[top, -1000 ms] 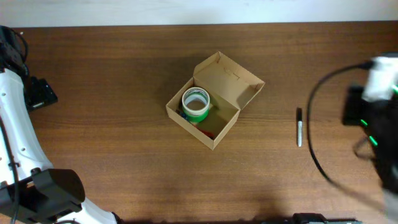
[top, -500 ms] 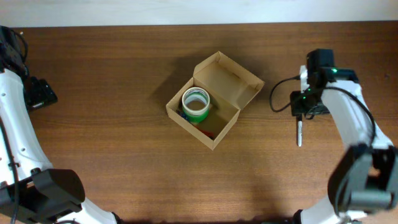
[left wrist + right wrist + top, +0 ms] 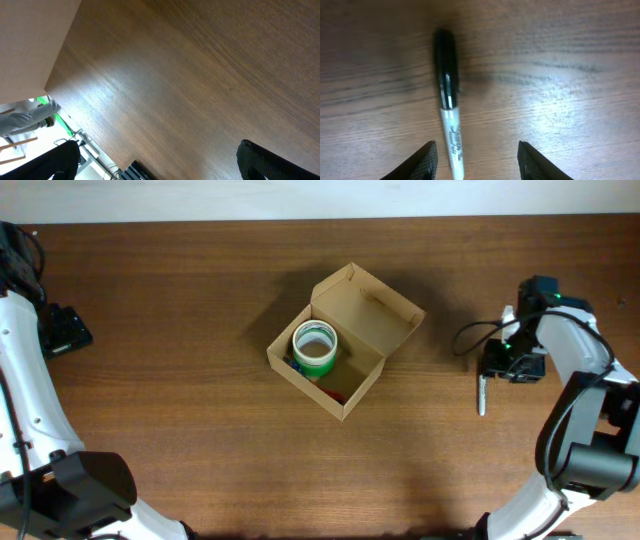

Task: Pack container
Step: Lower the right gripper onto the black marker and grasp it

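The container (image 3: 372,307), a tan cardboard box, sits mid-table with its flap lid open toward the back right. Inside it stands a green-and-white tape roll (image 3: 314,348) over some red and blue items. A marker (image 3: 481,396) with a black cap and white barrel lies on the table right of the box. My right gripper (image 3: 498,366) hovers over its capped end. In the right wrist view the marker (image 3: 449,120) lies between the spread fingers, nearer the left one, with the right gripper (image 3: 477,162) open and holding nothing. My left gripper (image 3: 70,332) is open at the far left.
The left wrist view shows bare wood between the wide-open fingers of the left gripper (image 3: 160,167), with the table edge (image 3: 80,130) and floor clutter beyond it. A black cable (image 3: 470,330) loops beside the right arm.
The right arm swung in from the right edge and now sits over the marker's cap end. The box, the marker and the left arm have not moved.
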`<state>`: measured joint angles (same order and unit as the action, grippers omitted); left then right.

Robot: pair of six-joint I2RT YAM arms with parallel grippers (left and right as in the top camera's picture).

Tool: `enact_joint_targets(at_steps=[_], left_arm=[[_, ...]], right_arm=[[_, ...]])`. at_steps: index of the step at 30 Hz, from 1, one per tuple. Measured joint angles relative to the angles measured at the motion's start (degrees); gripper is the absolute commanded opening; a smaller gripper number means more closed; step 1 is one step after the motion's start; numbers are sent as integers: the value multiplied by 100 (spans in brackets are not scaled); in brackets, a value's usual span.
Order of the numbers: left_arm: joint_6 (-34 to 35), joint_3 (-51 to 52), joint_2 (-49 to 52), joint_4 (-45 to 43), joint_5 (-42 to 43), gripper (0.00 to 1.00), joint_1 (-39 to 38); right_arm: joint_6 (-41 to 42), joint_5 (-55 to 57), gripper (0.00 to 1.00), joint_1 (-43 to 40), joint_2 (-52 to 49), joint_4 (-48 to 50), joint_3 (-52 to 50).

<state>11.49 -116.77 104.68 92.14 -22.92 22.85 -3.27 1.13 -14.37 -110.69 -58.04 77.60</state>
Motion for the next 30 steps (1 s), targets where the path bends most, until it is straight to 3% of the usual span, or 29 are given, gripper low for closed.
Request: enact_joint_targets(at_steps=[30], left_arm=[[0,0,0,0,0,100,0]], right_arm=[[26,-332,49,313,-7,284,-581]])
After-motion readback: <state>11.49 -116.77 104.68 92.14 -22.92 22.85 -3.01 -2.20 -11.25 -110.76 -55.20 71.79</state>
